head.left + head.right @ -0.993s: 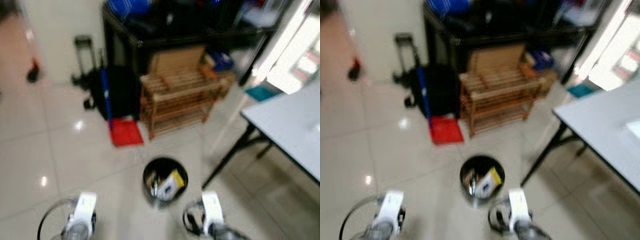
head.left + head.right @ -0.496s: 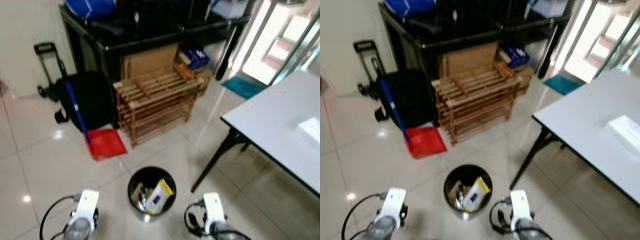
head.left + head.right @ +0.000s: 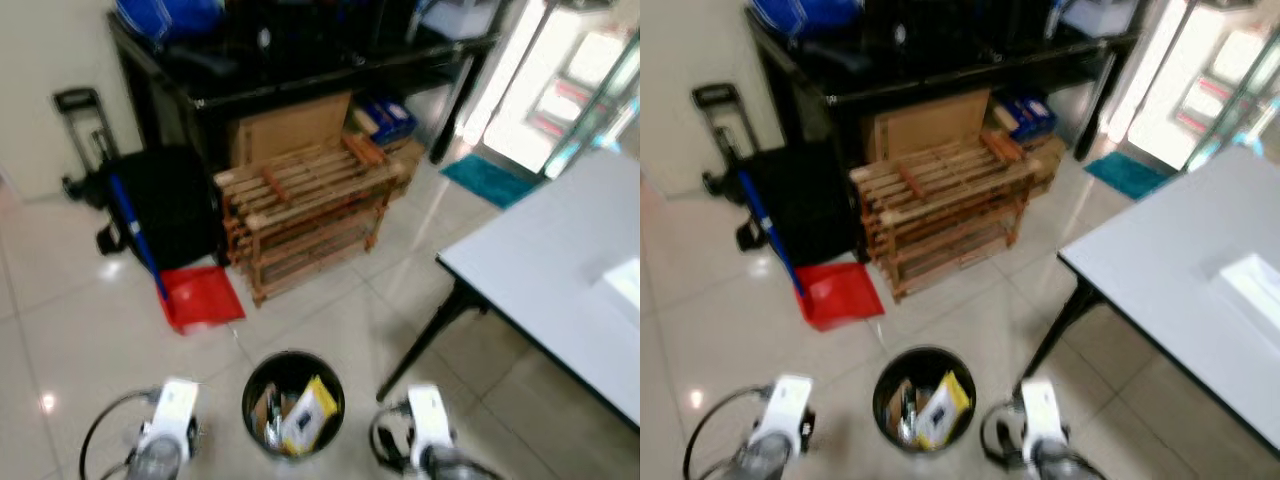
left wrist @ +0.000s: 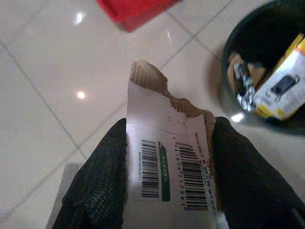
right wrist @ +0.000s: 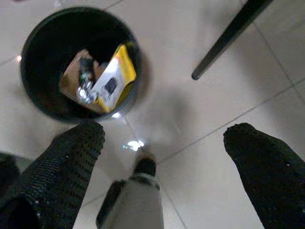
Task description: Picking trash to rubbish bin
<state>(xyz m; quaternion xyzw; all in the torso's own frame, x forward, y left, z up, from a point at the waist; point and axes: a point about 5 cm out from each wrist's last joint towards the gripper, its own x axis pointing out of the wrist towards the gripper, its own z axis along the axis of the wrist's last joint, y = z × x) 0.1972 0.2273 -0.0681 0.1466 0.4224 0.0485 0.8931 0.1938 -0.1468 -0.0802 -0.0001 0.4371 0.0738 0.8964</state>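
Torn cardboard scrap [image 4: 169,167], white w/ barcodes, sits clamped btwn both fingers of left claw [image 4: 167,181], above the tiled floor [image 3: 60,320] just beside the bin. Black round rubbish bin [image 3: 293,403] stands on floor btwn the two arms, already holding a yellow packet [image 3: 309,413] & other bits. Right claw [image 5: 167,157] hangs wide apart, nothing in it, over floor next to bin, near a desk leg [image 5: 231,36]. White desk [image 3: 570,290] to robot's right. Beyond bin: red dustpan [image 3: 203,296], wooden rack [image 3: 305,215], black bag [image 3: 165,205].
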